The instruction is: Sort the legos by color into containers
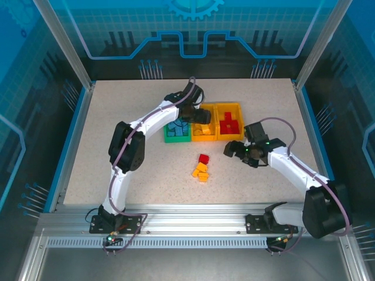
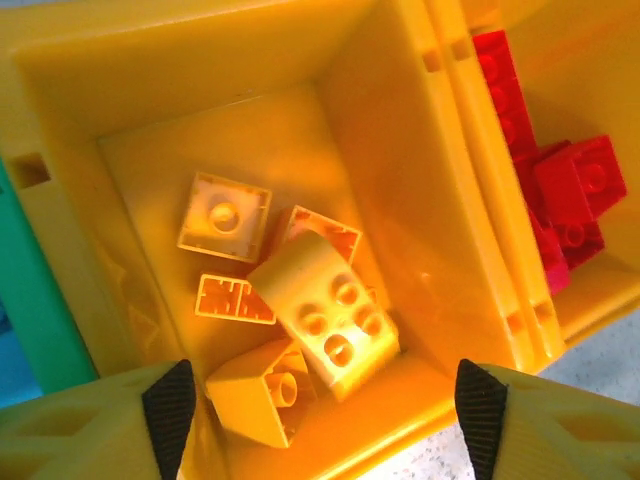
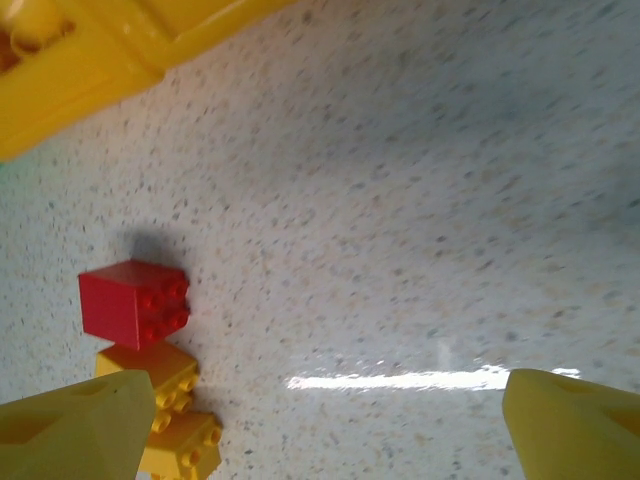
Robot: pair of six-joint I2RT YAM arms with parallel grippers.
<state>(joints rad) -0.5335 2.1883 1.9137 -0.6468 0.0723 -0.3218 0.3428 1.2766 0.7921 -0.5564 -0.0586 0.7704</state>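
Yellow fingertips (image 3: 80, 425) of the right gripper (image 3: 325, 400) stand spread and empty in the right wrist view, with the red brick (image 3: 135, 303) ahead of the view's left-side fingertip, off the gap's centre, heading a short column of two yellow bricks (image 3: 148, 375) running back toward it. At the left wrist, the left gripper (image 2: 325, 405), open-jawed and holding nothing, hangs over the middle bin (image 2: 400, 180), where sorted yellow bricks (image 2: 320, 310) lie. Overhead, the right gripper sits just right of this loose cluster (image 1: 201, 168) on the table (image 1: 117, 152), the nearer arm by my judgement.
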